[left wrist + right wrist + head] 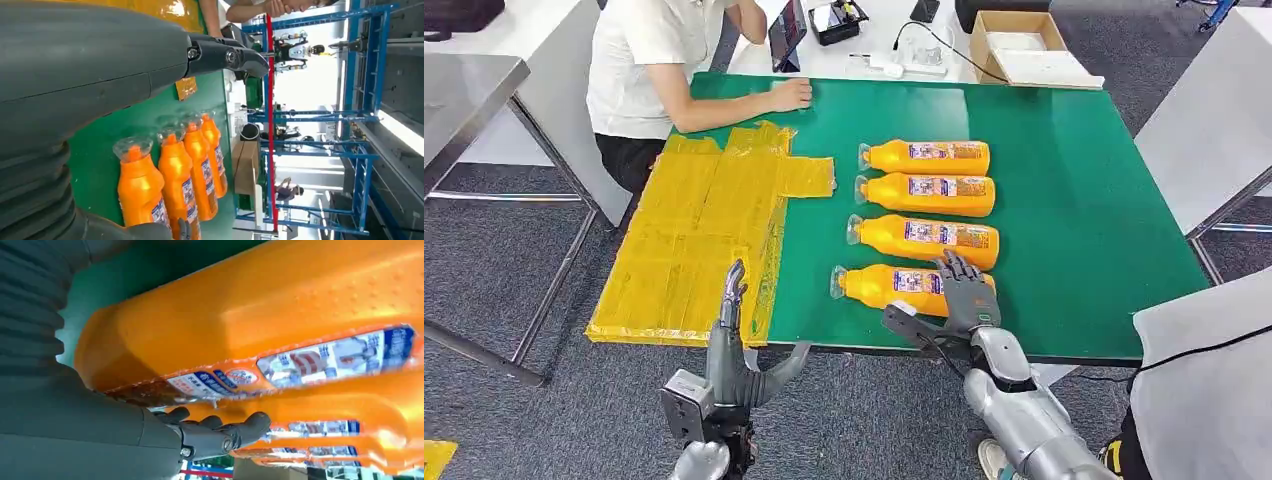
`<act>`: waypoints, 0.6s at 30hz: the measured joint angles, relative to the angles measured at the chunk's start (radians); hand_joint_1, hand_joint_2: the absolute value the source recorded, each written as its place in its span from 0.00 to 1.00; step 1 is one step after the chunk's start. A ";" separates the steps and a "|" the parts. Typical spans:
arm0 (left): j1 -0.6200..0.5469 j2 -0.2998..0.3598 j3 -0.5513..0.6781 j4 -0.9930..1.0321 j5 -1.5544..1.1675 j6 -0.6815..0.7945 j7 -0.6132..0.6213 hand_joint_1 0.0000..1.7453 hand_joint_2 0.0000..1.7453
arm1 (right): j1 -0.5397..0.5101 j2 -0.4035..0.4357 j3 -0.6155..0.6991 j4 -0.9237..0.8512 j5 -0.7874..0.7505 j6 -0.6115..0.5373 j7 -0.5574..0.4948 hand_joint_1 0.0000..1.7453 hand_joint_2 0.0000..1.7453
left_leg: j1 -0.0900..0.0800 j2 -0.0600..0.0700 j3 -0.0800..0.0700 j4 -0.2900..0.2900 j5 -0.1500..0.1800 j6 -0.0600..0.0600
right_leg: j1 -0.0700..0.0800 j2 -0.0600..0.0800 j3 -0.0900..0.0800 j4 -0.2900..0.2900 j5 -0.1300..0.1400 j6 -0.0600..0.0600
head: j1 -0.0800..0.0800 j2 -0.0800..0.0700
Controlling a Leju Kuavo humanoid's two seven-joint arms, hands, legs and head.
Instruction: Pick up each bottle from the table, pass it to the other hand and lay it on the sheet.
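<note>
Several orange bottles with clear caps lie side by side on the green table (pixel 1074 200). My right hand (pixel 964 295) rests on the label end of the nearest bottle (pixel 879 285), its fingers spread over the top and its thumb apart at the table's near edge. In the right wrist view that bottle (pixel 250 315) is very close, with my fingers (pixel 220 432) reaching past its far side. The yellow sheet (pixel 694 230) covers the table's left part. My left hand (pixel 734 350) is raised at the sheet's near edge, fingers straight, holding nothing. The left wrist view looks along the bottle row (pixel 140 190).
A person (pixel 654 70) in a white shirt sits at the far left corner with a hand on the table. A cardboard box (pixel 1014 45), a tablet and cables lie beyond the far edge. A white table stands at the right.
</note>
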 measured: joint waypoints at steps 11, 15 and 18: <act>-0.024 -0.017 0.004 0.029 -0.002 0.000 0.000 0.00 1.00 | -0.116 -0.010 0.025 0.139 -0.079 0.144 -0.010 1.00 1.00 | 0.000 -0.001 0.009 0.000 0.000 0.000 | 0.000 0.000 0.009 -0.001 0.000 0.000 | 0.000 0.000; -0.029 -0.021 0.006 0.037 -0.001 0.000 0.000 0.00 1.00 | -0.128 -0.010 0.026 0.162 -0.086 0.147 -0.010 1.00 1.00 | 0.000 -0.001 0.012 0.000 0.000 0.000 | 0.000 0.000 0.012 -0.001 -0.001 0.000 | 0.000 0.000; -0.035 -0.021 0.006 0.044 0.005 0.003 0.000 0.00 1.00 | -0.142 -0.010 0.029 0.184 -0.108 0.178 -0.008 1.00 1.00 | 0.000 -0.001 0.014 0.000 -0.001 0.000 | 0.000 0.000 0.013 -0.002 -0.001 0.000 | 0.000 0.000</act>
